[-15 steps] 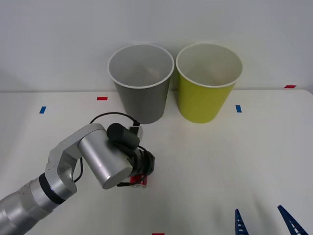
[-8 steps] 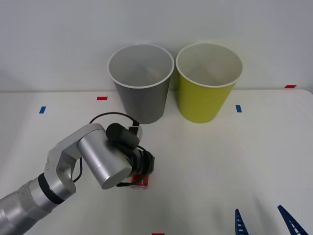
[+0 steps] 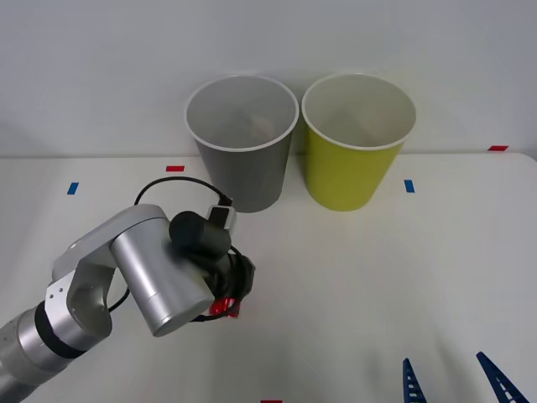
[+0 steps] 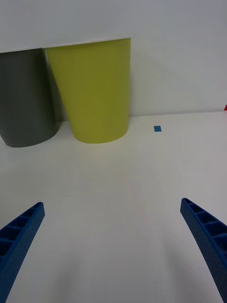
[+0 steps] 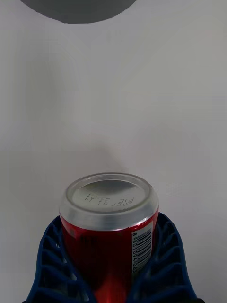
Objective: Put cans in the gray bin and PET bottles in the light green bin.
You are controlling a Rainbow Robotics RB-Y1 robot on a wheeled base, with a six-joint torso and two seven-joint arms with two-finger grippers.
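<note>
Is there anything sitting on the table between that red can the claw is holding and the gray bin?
Nothing visible. The left claw grips the red can, and bare white table stretches from it to the gray bin.

Glossy metal can (image 5: 109, 222), matt plastic bins (image 3: 242, 143)

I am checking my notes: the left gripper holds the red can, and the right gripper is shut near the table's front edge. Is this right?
One error: the right gripper is open, its fingers wide apart in the right wrist view. The left gripper does hold the red can.
</note>
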